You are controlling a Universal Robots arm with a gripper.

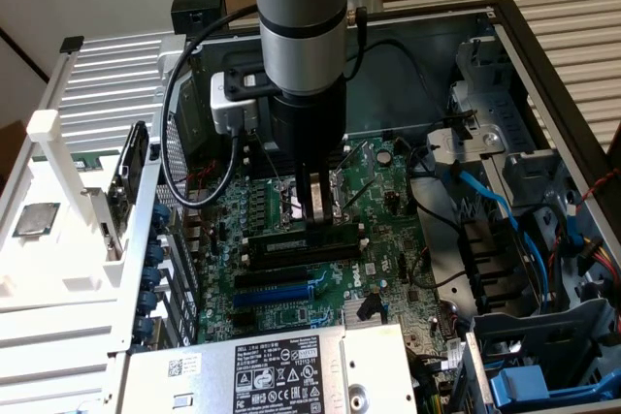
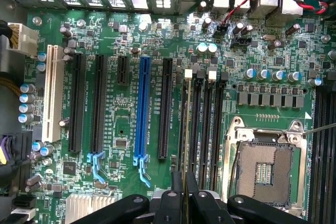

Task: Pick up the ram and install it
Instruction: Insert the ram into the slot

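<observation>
**Gripper:** The gripper [image 1: 312,218] stands at the centre of the exterior view, lowered into the open computer case [image 1: 408,84]. Its fingers are drawn in narrow and clamp the top edge of the ram [image 1: 289,242].

**Ram:** It stands on edge and level, along the black memory slots [image 1: 296,261] of the green motherboard [image 1: 388,239]. Whether it is fully seated cannot be told. The blue expansion slot [image 1: 277,290] lies just below it in the frame, apart. In the wrist view the ram runs edge-on between the fingers, beside the processor socket [image 2: 265,169].
</observation>
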